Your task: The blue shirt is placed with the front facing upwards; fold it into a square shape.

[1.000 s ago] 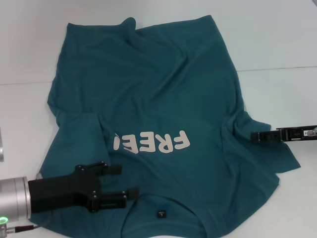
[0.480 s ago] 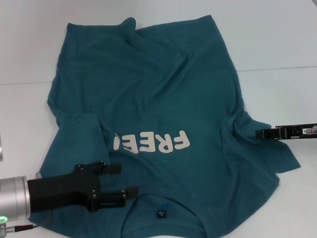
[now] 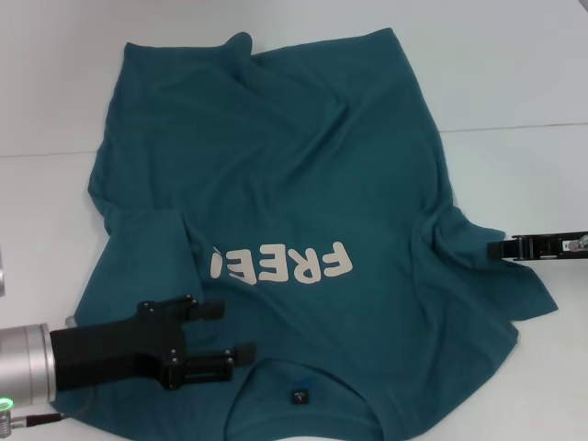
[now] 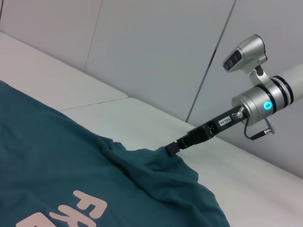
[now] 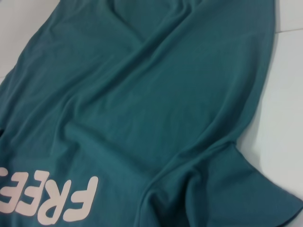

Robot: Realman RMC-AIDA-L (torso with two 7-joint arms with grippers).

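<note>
The blue shirt (image 3: 294,165) lies spread front-up on the white table (image 3: 514,83), its cream "FREE" letters (image 3: 285,265) facing me and its small dark neck label (image 3: 299,397) at the near edge. It also fills the right wrist view (image 5: 142,94). My left gripper (image 3: 230,332) hovers open over the shirt's near left part, beside the collar, with nothing between its fingers. My right gripper (image 3: 496,248) is nearly shut and sits at the outer edge of the rumpled right sleeve (image 3: 464,234). In the left wrist view the right gripper's tip (image 4: 171,149) is right at that sleeve's fold.
The left sleeve (image 3: 138,239) is folded in over the body. A table seam (image 3: 514,127) runs across the far right. Bare white table surrounds the shirt on the far side and the right.
My right gripper has nearly closed at the edge of the sleeve, which stayed put. The left gripper has barely shifted.
</note>
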